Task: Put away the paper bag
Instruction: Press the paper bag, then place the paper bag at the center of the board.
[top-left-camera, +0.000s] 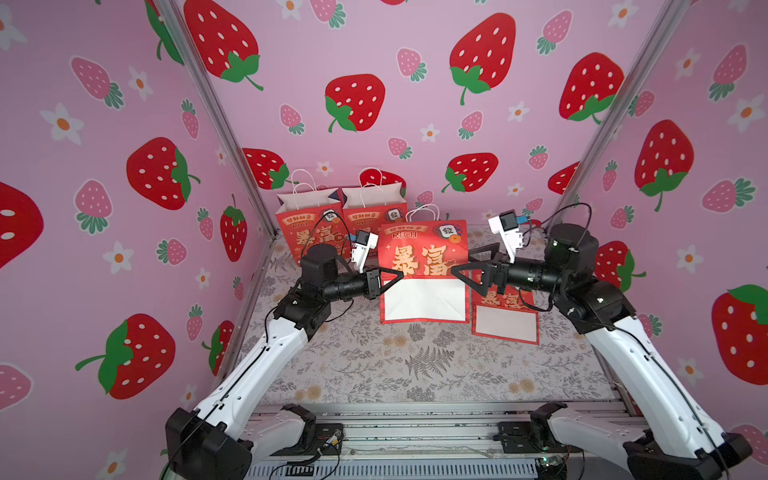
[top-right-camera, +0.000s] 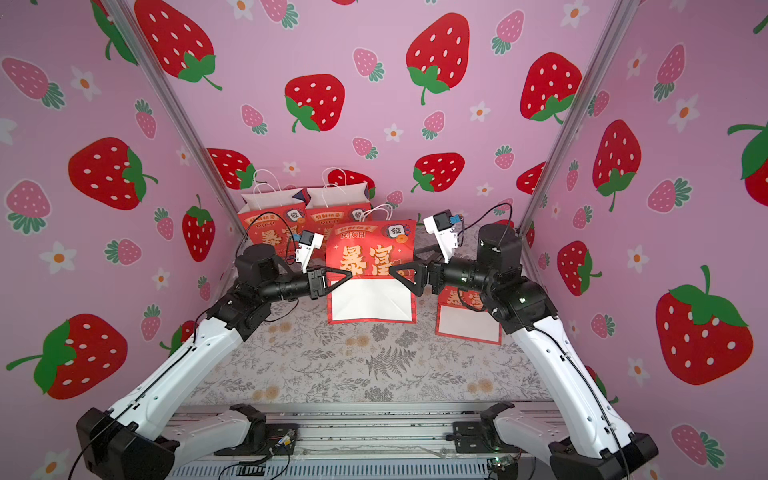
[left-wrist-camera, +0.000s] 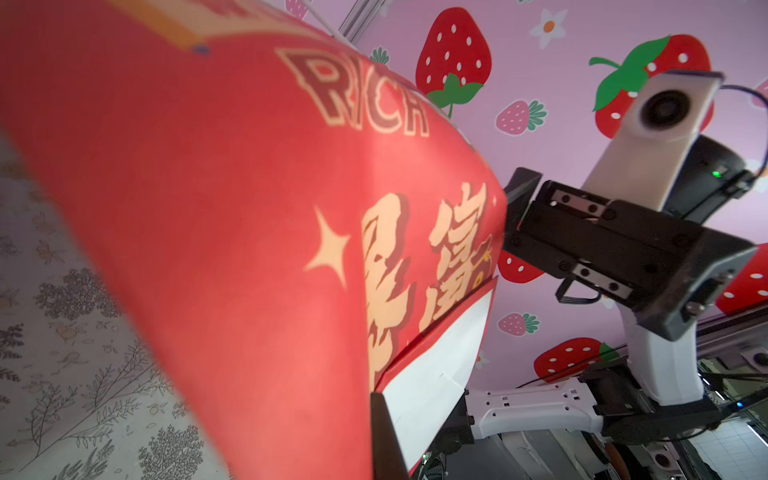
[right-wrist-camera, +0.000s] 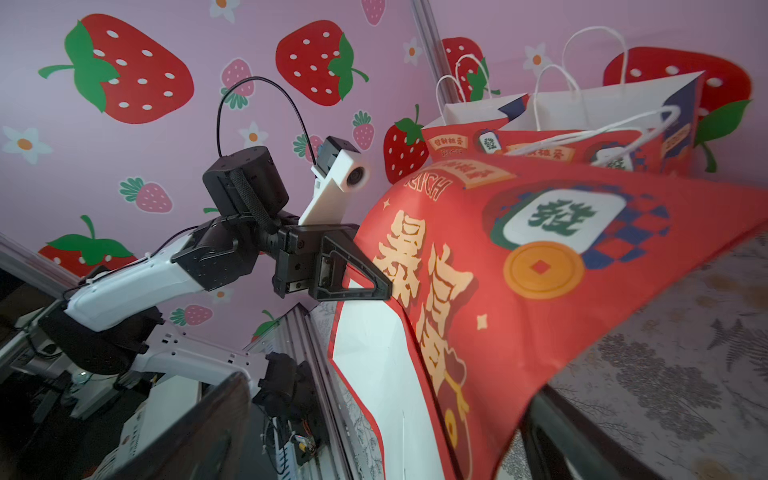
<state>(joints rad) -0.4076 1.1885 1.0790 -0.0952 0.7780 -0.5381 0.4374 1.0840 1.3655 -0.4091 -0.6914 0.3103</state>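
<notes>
Paper bag (top-left-camera: 424, 249), red with gold lettering and "RICH" print, folded flat with its white bottom panel turned up toward the camera, hangs in the air over the middle-back of the worktop (top-left-camera: 374, 365), between the two arms. White twine handles (top-left-camera: 422, 212) stick up behind its top edge. Left tool (top-left-camera: 397, 275) is pinched closed on the bag's left edge, about halfway down, where the red print meets the white panel. Right tool (top-left-camera: 461, 262) is spread wide at the bag's right edge, one finger in front of the paper and one behind; in the right wrist view both fingers (right-wrist-camera: 199, 432) sit far apart with the bag between them, so it has no grip on anything. Bag sags and curves a bit in the wrist views. Both top views show the same layout. Two more matching bags stand upright and opened at the back left corner, side by side (top-left-camera: 309, 224) (top-left-camera: 374, 212), just behind the held one. Another folded bag (top-left-camera: 505, 316) lies flat on the floral cloth under the right arm. Strawberry-print walls (top-left-camera: 415, 83) on three sides.
</notes>
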